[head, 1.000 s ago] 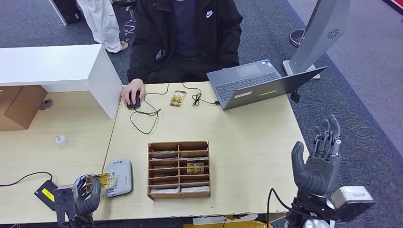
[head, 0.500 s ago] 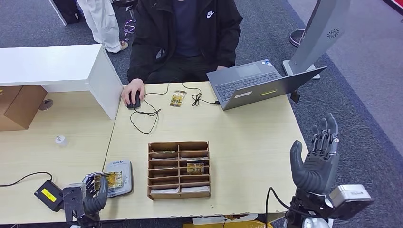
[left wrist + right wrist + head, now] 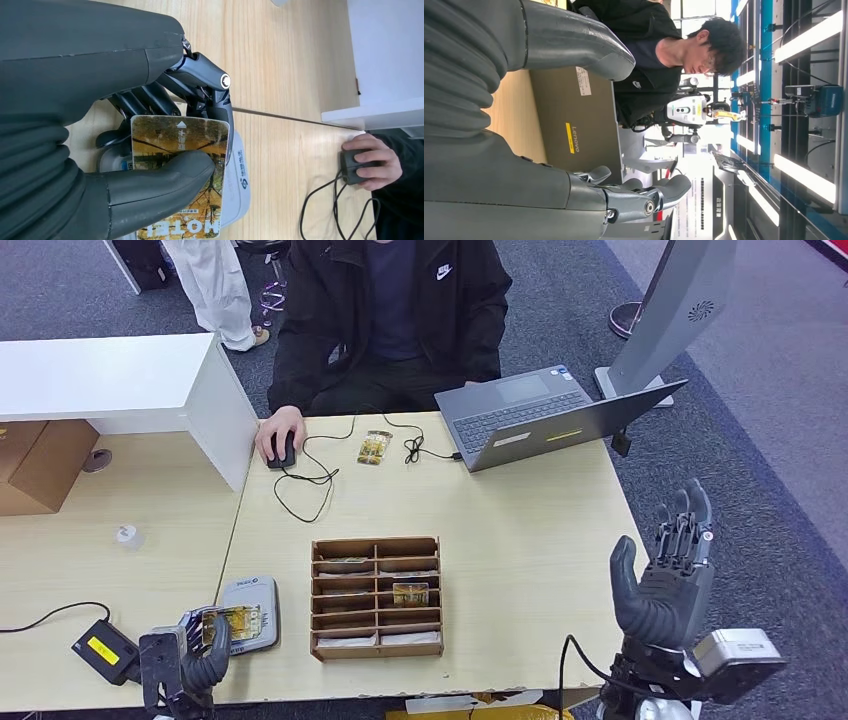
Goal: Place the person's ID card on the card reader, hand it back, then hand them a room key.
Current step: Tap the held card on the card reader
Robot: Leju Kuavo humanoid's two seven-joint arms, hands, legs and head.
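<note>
Head view: pale wood-grain worktop (image 3: 520,530); brown slotted card rack (image 3: 376,596) mid-worktop. Grey rounded card reader (image 3: 252,613) beside it. Left hand (image 3: 190,660) pinched glossy yellow hotel card (image 3: 180,170) over the reader. Right hand (image 3: 668,580) raised, fingers spread, empty.

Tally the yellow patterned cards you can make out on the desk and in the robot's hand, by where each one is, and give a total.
Held in the left hand over the card reader: 1 card
Loose on the desk beside the cables: 1 card
Plainly showing in the wooden organizer: 1 card
Total: 3
</note>
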